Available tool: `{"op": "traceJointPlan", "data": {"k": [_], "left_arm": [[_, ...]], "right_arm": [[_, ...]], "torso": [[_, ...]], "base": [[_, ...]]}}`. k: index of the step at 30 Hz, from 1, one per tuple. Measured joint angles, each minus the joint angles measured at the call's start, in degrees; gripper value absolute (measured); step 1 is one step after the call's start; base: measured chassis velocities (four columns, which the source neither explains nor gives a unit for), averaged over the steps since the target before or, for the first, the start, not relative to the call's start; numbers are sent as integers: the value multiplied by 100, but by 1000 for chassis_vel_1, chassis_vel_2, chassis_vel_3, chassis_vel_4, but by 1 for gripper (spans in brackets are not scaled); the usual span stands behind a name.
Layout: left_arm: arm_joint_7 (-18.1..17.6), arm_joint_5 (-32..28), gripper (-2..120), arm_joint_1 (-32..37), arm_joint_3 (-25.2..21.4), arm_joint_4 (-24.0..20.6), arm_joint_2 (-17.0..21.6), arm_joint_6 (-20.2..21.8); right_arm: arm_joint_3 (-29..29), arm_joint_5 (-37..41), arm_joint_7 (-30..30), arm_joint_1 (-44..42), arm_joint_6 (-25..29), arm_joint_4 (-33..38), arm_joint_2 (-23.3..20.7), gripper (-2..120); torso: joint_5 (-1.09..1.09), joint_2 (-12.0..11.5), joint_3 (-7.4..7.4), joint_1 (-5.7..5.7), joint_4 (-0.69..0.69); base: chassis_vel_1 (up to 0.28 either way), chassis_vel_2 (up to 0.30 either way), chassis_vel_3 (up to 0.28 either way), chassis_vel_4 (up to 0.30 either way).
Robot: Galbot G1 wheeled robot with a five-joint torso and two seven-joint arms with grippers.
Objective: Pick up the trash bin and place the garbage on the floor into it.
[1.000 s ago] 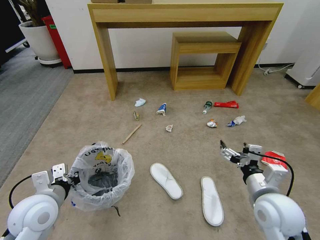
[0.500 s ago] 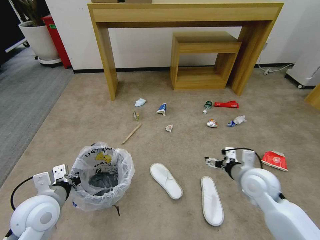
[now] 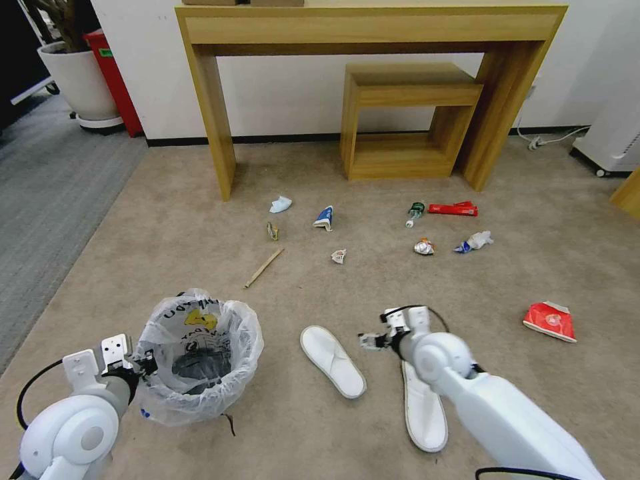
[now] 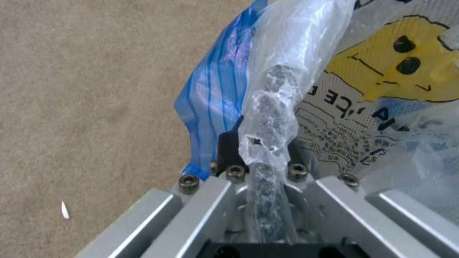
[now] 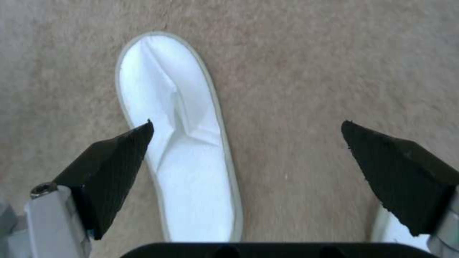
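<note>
The trash bin point(image 3: 197, 360) stands on the floor point(image 3: 167, 233) at the lower left of the head view. Its white bag bears black lettering too crinkled to read and a yellow cartoon face point(image 4: 397, 68); in the left wrist view fragments like "CE" show. The left pincer point(image 3: 137, 363) is clamped on the bag-covered rim at the bin's left edge. The right pincer point(image 3: 371, 341), jaws spread wide, hovers low centre, between the two white slippers: the left slipper point(image 3: 331, 360) just beside its tips, the right slipper point(image 3: 423, 407) under its arm.
</note>
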Motion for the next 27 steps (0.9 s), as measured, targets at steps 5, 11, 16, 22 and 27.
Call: {"op": "traceJointPlan", "data": {"k": [5,11,16,22,27], "left_arm": [[5,37,0,16,-1,1,-56,-14],[7,41,0,16,-20,5,-77,-30],[8,40,0,24,-46,-18,-77,-48],[9,39,0,42,-58,-35,-69,-61],[9,35,0,42,-59,-53,-47,-74]], "right_arm": [[-457,-328,-368,460,285,-706,394,100],[-787,-461,-445,698,429,-1083,792,100],[-973,-529,-338,834,477,-1378,1030,100],[-1044,-636,-324,882,548,-1656,1065,100],[-1097,-684,-326,847,638,-1808,1080,100]], "torso": [[-1,0,0,0,1],[0,0,0,0,0],[1,0,0,0,1],[1,0,0,0,0],[1,0,0,-1,0]], "base": [[0,0,0,0],[0,0,0,0],[0,0,0,0],[0,0,0,0],[0,0,0,0]]}}
